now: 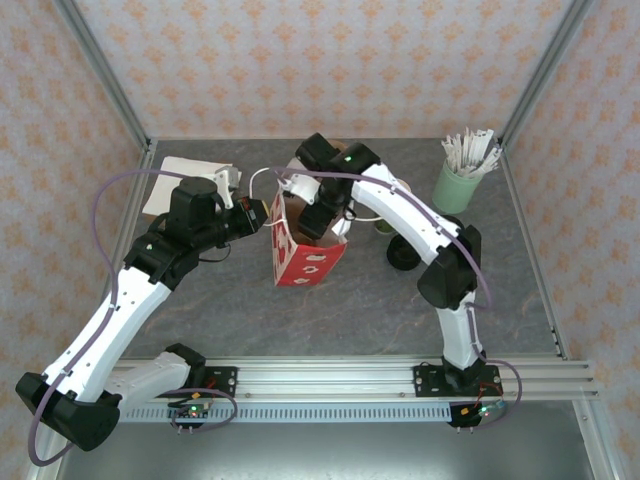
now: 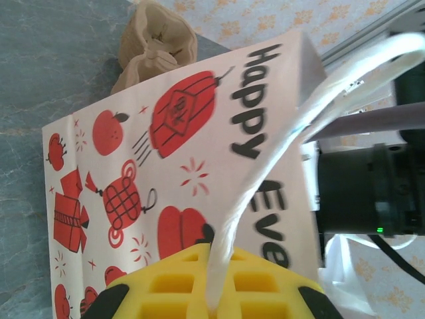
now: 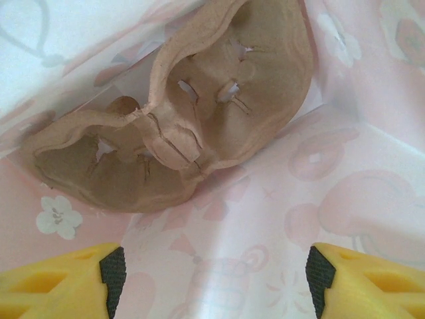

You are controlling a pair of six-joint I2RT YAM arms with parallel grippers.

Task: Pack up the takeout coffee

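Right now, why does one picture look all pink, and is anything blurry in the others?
Right wrist view: light filtering through the paper bag tints everything pink, the brown carrier slightly soft. Left wrist view: the white handle near the lens glares and blurs. Top view: even light, sharp, faint shadows.

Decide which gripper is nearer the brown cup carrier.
Right. The right gripper is inside the bag, jaws open over the carrier; the left gripper is outside, shut on the bag's handle.
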